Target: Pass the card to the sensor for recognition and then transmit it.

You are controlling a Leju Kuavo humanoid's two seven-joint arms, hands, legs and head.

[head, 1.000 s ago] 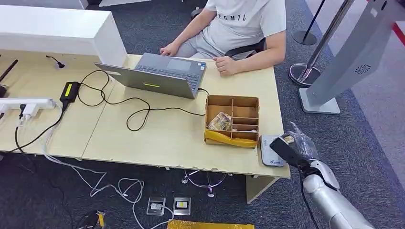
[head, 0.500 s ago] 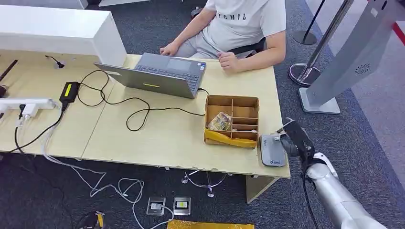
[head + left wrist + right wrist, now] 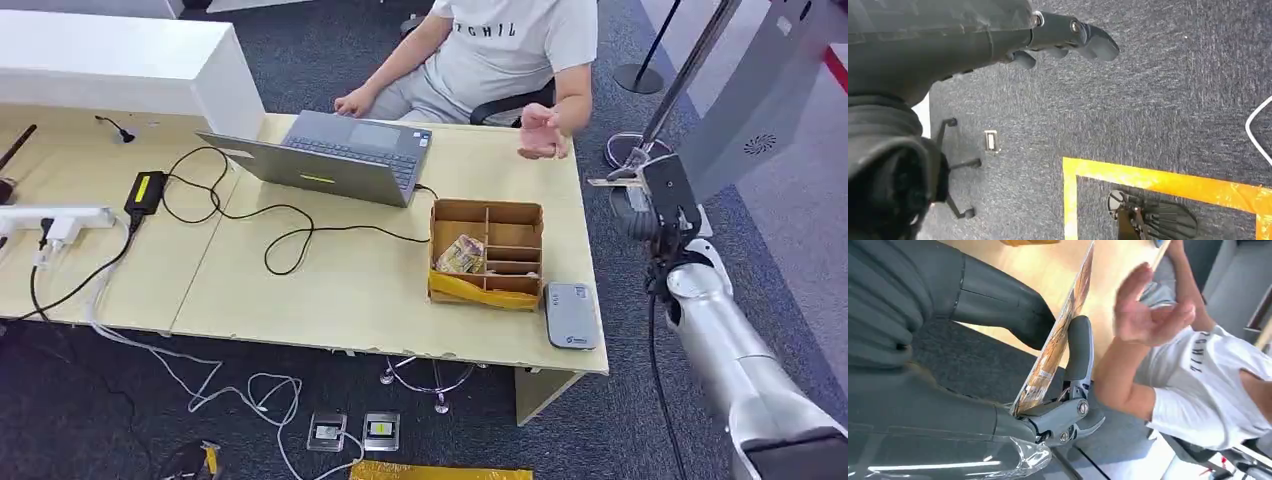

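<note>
My right hand [image 3: 652, 200] is raised beside the table's right edge and pinches a thin card [image 3: 610, 181] between thumb and fingers; the card [image 3: 1058, 335] shows edge-on in the right wrist view. A person's open hand [image 3: 541, 132] is lifted above the table's far right corner, a short way left of the card. The grey card sensor [image 3: 571, 314] lies flat on the table's front right corner, below and left of my hand. My left hand [image 3: 1068, 37] hangs over dark carpet with nothing in it, fingers loosely apart.
A cardboard divider box [image 3: 487, 251] stands just left of the sensor. A laptop [image 3: 330, 155], black cables [image 3: 285, 235] and a power strip [image 3: 55, 217] lie on the wooden table [image 3: 330, 290]. A grey kiosk stand [image 3: 735, 120] and a stanchion base [image 3: 633, 155] stand behind my right arm.
My right hand has risen from above the sensor and moved away from me along the table's right edge with the card. The person's hand has lifted off the table toward it.
</note>
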